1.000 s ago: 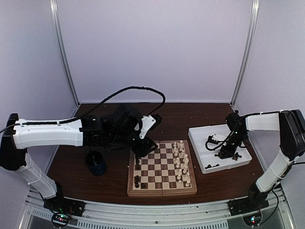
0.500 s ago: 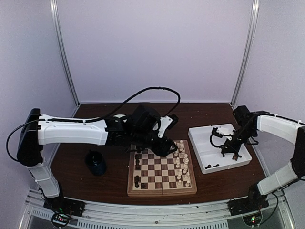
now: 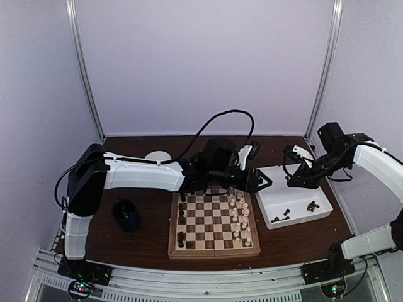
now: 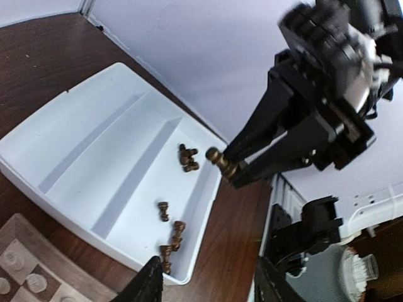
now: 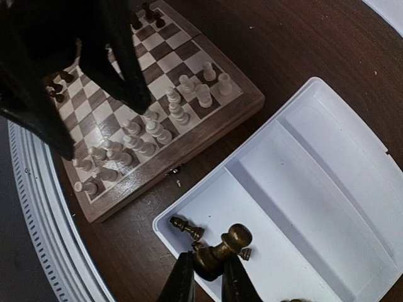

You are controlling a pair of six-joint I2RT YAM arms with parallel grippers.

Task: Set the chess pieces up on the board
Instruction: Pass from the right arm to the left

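The right gripper (image 5: pixel 208 278) is closed narrow on a dark chess piece (image 5: pixel 221 247). It pinches the piece low on its stem, so the round head tilts up out of the fingers. In the overhead view this gripper hangs right of centre, over the white tray (image 3: pixel 272 173), with the piece held clear of the tray floor. The left wrist view shows this best, with the piece in mid-air at the centre of the frame.

The left gripper (image 4: pixel 211 267) has its fingers spread with nothing between them. They show only as two black tips at the bottom edge of its own camera view. From overhead it sits just past the upper right corner of the board (image 3: pixel 214 253), close to the tray's left rim and pointing toward the right gripper.

The board lies at lower centre of the overhead view on the dark table (image 3: pixel 101 242). The cream pieces (image 3: pixel 239 217) fill its two right-hand columns. A few dark pieces (image 3: pixel 182 218) stand down its left edge, and the middle squares are bare.

More loose dark pieces (image 4: pixel 187 157) lie in the tray compartment nearest the right side of the left wrist frame. They all lie tipped over (which kinds they are is too small to tell).

A black cup (image 3: pixel 128 214) stands on the table at lower left of the overhead view, well apart from the board.
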